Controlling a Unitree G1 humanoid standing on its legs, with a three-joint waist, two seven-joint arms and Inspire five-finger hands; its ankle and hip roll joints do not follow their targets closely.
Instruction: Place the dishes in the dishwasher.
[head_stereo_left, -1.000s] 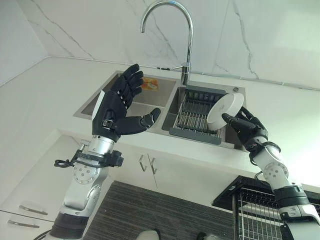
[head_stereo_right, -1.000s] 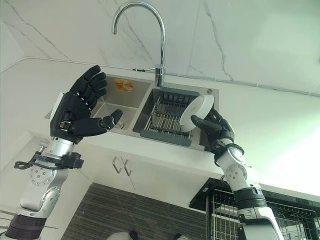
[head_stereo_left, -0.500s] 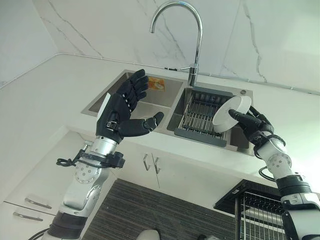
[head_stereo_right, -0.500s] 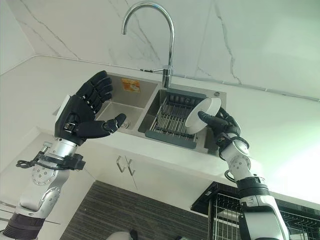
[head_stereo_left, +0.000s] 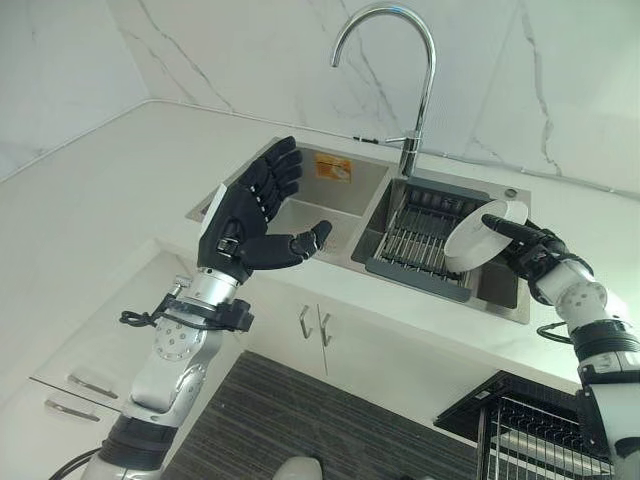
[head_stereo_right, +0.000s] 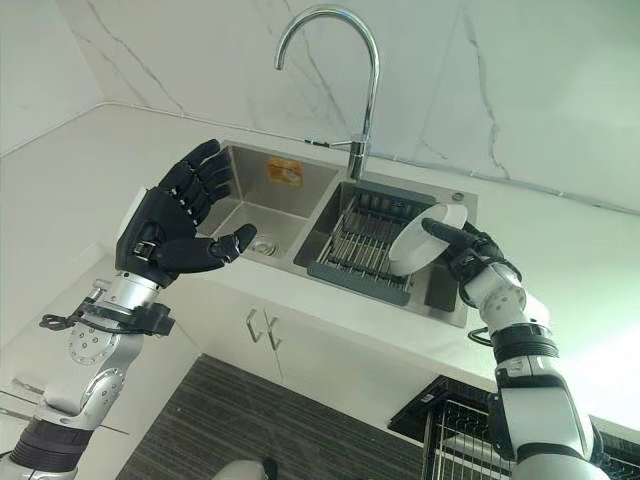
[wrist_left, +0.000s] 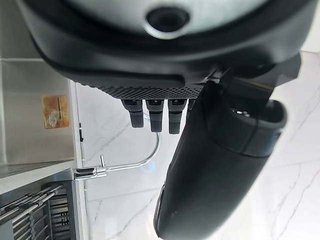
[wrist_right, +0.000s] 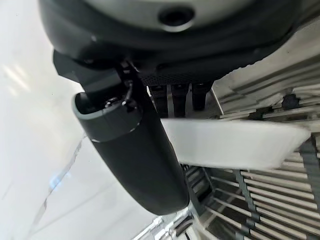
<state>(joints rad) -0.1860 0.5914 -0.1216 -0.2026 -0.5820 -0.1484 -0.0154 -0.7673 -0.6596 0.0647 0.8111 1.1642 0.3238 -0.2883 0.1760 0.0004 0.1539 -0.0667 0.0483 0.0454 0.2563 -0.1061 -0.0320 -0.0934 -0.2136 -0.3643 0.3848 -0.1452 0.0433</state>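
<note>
Right hand (head_stereo_left: 535, 252), pinching our plate (head_stereo_left: 472, 236), has carried it further right above the rack (head_stereo_left: 425, 238); left hand (head_stereo_left: 250, 215) stays open; dishwasher transfer is under way.

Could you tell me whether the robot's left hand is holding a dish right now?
No, the left hand is raised open and empty over the counter edge, while the right hand pinches the white plate above the sink rack.

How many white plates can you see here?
1. The white plate is pinched on edge in the right hand, above the drying rack in the sink's right basin. Others may be hidden.
</note>
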